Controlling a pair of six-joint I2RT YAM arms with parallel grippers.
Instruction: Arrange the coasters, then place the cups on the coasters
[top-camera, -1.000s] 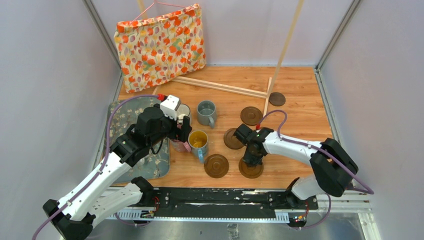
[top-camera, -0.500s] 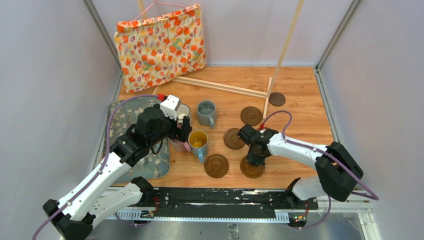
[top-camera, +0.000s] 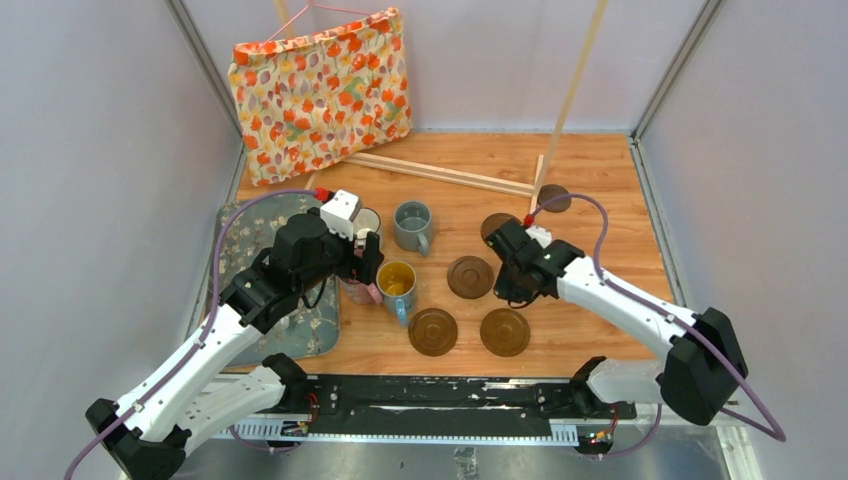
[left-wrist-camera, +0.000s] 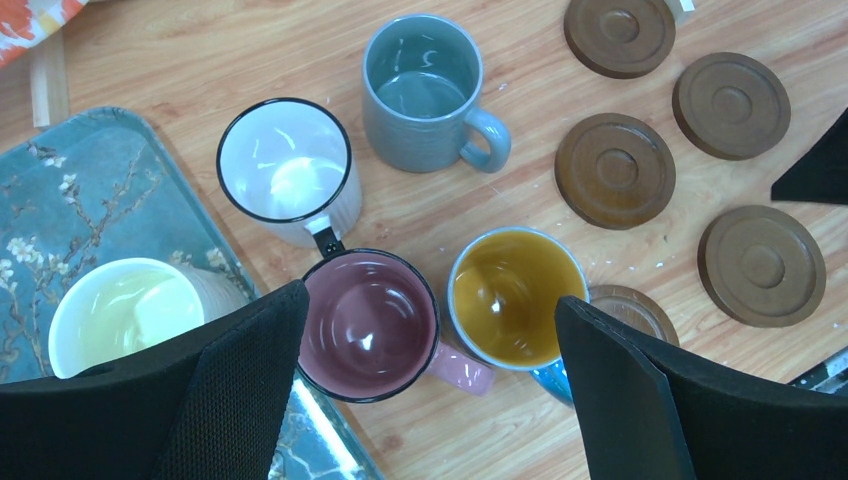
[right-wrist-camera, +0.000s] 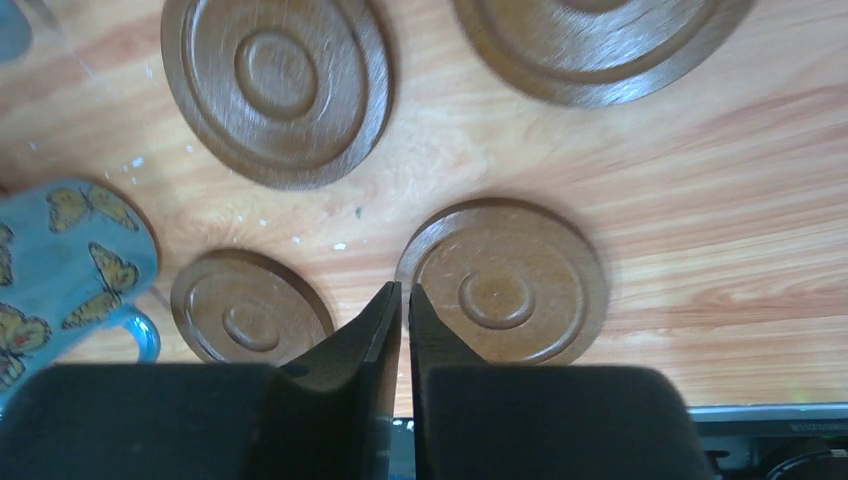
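One coaster (right-wrist-camera: 505, 285) lies just below the right pincer (right-wrist-camera: 404, 290), pressed nearly together, empty; a low sweep could shove it askew.

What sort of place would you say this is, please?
Most likely a lab test cell for robot manipulation, not a home: plain panel walls box in a wooden tabletop, two robot arms are bolted to a rail at its edge, with mugs and coasters as props.
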